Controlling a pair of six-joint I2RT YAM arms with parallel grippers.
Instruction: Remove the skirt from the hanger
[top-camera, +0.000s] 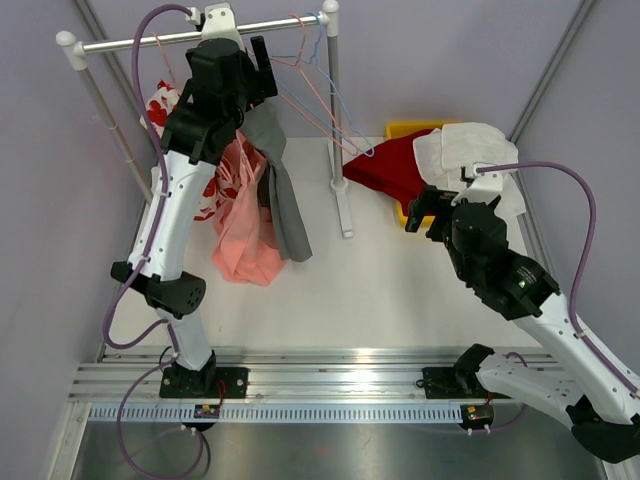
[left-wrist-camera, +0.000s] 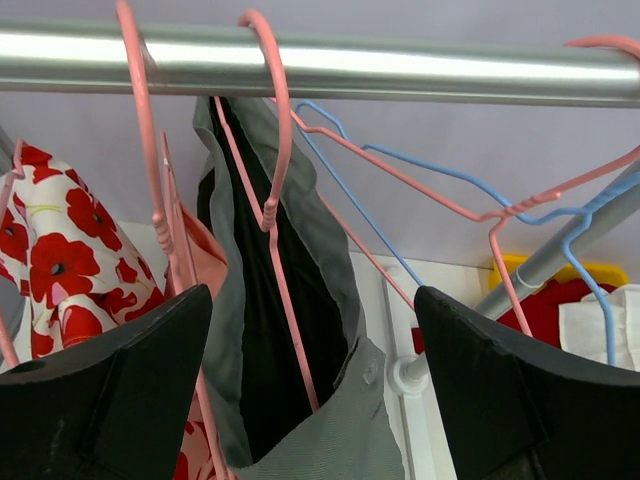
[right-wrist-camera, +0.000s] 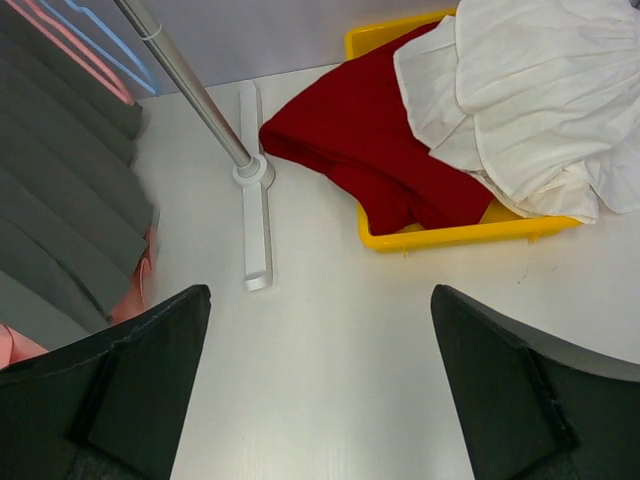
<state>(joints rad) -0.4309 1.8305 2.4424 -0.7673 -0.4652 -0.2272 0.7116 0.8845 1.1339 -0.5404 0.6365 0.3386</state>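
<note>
On the rail (left-wrist-camera: 400, 68): grey skirt (left-wrist-camera: 335, 440) hangs on a pink hanger (left-wrist-camera: 272, 215).
Left gripper (left-wrist-camera: 312, 300): wide open, straddling the skirt, holding nothing.
Right gripper (right-wrist-camera: 320, 300): wide open, empty, above the table (right-wrist-camera: 330, 400).

Matt grey cloth skirt (left-wrist-camera: 340, 440), glossy metal rail (left-wrist-camera: 400, 65)

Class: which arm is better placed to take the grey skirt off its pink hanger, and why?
Left. The left gripper is open at the rail, straddling the grey skirt on its pink hanger. The right gripper hangs open over the table by the yellow tray.
</note>
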